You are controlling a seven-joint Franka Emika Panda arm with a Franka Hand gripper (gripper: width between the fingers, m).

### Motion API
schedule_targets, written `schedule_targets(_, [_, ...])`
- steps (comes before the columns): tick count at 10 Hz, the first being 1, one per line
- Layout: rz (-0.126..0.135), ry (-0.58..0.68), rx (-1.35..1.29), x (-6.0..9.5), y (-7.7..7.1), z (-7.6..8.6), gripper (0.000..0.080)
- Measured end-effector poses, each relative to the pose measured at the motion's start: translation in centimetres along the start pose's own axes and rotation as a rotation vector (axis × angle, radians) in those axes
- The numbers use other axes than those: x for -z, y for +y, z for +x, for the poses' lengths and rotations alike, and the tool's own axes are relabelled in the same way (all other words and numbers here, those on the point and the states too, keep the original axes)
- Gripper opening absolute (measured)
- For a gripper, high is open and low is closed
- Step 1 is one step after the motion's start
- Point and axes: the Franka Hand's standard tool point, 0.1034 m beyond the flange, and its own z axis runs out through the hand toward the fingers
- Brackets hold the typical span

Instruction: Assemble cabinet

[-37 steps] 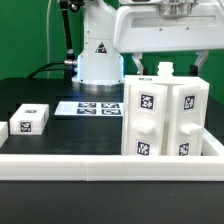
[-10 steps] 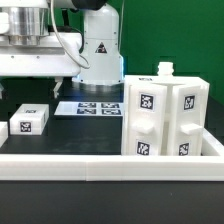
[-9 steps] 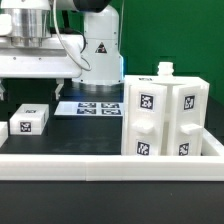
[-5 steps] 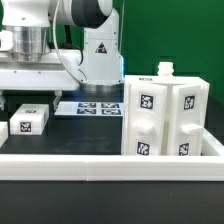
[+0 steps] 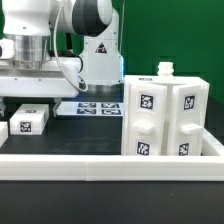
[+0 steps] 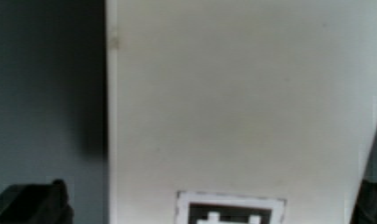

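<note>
Tool (image 5: pixel 38 100) over small tagged cube (image 5: pixel 30 120), black table (image 5: pixel 70 135), green backdrop (image 5: pixel 190 40)

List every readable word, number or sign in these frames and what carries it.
No words or numbers are readable.
Black triangle sign on the white robot base: symbol too small to read.
Square black-and-white tags on the large white plastic cabinet, small white cube and flat white marker board: coded patterns, no text.

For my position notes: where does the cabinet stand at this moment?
In the exterior view, the cabinet stands on that view's right, just behind the long white rail and to the right of the marker board.
</note>
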Motion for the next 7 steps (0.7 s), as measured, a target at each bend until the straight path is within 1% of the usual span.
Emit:
schedule_targets(2, [0.000,0.001,0.004,0.04,-0.23,0.15,0.0555])
schedule_targets(7, [0.000,0.001,0.006,0.04,-0.22,0.15,0.0558])
